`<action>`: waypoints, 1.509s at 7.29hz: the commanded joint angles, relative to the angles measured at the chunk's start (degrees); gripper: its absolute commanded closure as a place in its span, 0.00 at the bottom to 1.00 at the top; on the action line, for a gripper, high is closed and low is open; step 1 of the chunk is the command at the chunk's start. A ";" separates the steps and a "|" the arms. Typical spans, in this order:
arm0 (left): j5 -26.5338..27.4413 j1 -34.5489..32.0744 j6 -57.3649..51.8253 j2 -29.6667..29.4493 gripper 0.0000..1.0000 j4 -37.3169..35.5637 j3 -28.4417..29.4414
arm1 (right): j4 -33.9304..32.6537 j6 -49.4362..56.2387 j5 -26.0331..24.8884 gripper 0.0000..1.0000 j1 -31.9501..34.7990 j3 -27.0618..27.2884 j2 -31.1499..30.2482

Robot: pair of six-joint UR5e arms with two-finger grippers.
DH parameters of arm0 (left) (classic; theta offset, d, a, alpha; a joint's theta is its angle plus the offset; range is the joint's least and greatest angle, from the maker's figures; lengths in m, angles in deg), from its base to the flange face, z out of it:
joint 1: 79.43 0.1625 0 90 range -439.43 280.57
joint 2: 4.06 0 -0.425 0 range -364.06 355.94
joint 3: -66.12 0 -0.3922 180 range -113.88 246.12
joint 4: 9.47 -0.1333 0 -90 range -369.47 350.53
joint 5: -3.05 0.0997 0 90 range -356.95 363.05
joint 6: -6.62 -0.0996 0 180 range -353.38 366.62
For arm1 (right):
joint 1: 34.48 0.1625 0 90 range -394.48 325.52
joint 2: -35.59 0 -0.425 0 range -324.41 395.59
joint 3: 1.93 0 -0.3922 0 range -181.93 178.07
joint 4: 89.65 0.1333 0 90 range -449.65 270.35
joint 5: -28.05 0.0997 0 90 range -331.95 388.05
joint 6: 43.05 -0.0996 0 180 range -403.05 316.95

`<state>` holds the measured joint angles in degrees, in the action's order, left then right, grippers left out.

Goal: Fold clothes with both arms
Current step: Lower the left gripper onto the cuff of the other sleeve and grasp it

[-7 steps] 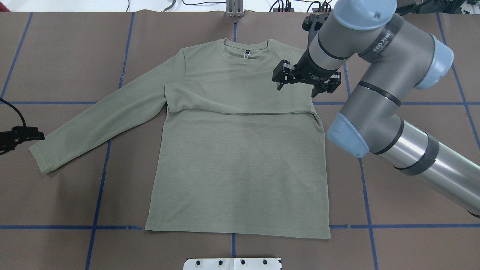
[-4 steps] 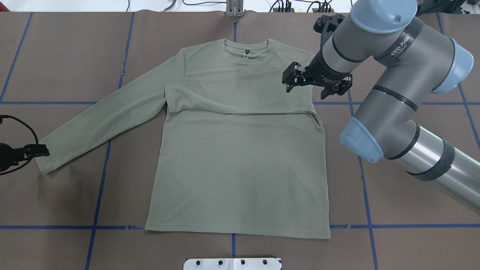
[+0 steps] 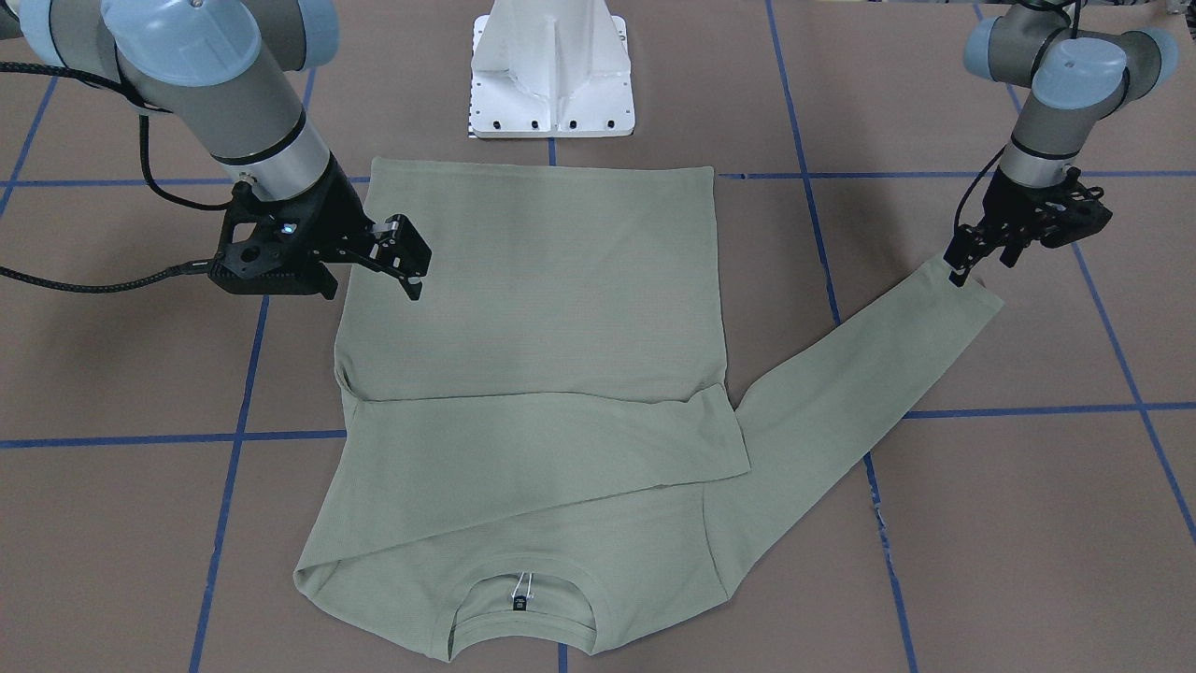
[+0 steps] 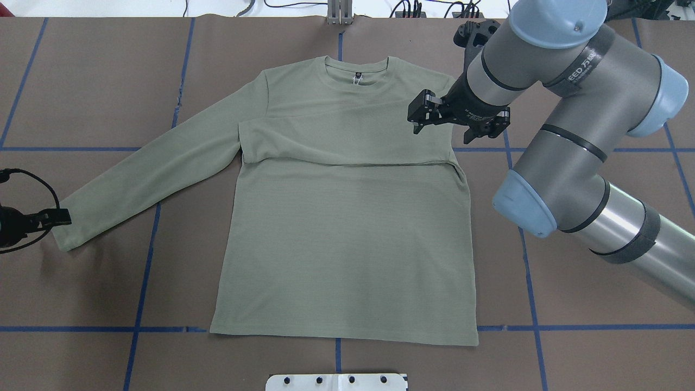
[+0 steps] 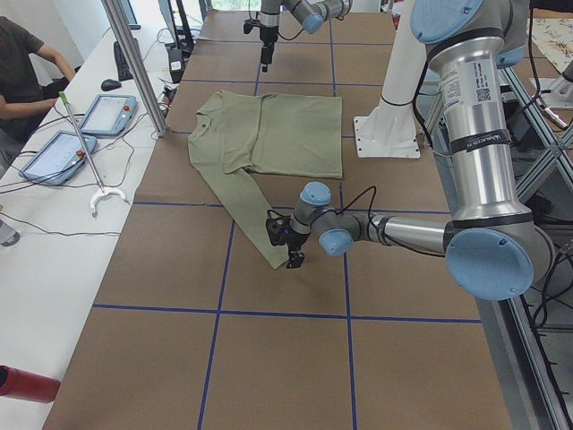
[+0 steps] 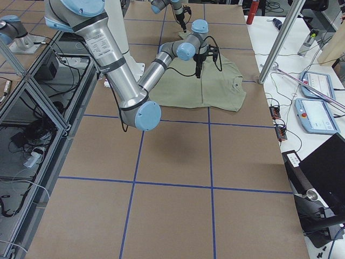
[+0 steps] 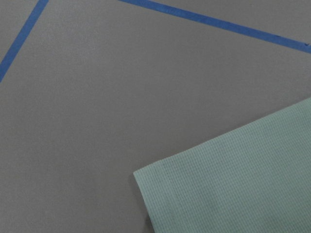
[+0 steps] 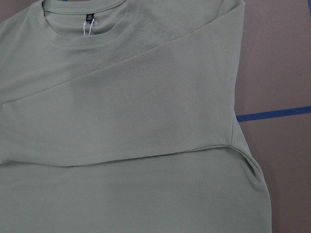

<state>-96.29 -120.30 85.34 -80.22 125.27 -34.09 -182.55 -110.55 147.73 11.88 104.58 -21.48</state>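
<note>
Front cam: whole L gripper, maybe touching shirt cuff.

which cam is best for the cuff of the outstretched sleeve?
Left wrist-mounted: the cuff corner is close up, with the hem stitching visible. Front-facing shows the whole cuff small, at the left gripper. Overhead shows it near the picture's edge. In exterior left it is tiny.

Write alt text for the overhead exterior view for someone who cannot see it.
A sage-green long-sleeved shirt lies flat on a brown table with blue tape lines, one sleeve folded across its chest, the other stretched to the view's left. The right hand hovers open over the shirt's shoulder; the left hand sits at the outstretched cuff.
</note>
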 commanded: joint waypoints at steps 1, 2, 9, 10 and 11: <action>0.20 0.01 0.13 -0.13 0.06 0.00 0.27 | 0.00 0.00 0.03 0.00 -0.04 0.02 0.12; 0.20 0.01 0.21 -0.13 0.10 0.00 0.19 | 0.00 0.09 0.03 0.00 -0.04 0.02 0.03; -0.24 0.97 0.39 -1.18 0.10 0.08 1.15 | 0.00 0.18 0.21 0.00 -0.04 0.28 0.30; -0.24 1.06 0.39 -1.18 0.13 0.08 1.15 | 0.00 0.18 0.21 0.00 -0.04 0.46 0.12; -0.16 1.06 0.48 -1.10 0.24 0.17 1.15 | 0.00 0.18 0.21 0.00 0.13 0.63 0.12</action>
<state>-96.51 -119.31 85.74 -81.37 125.38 -32.94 -182.55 -110.38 147.93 11.88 105.01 -21.30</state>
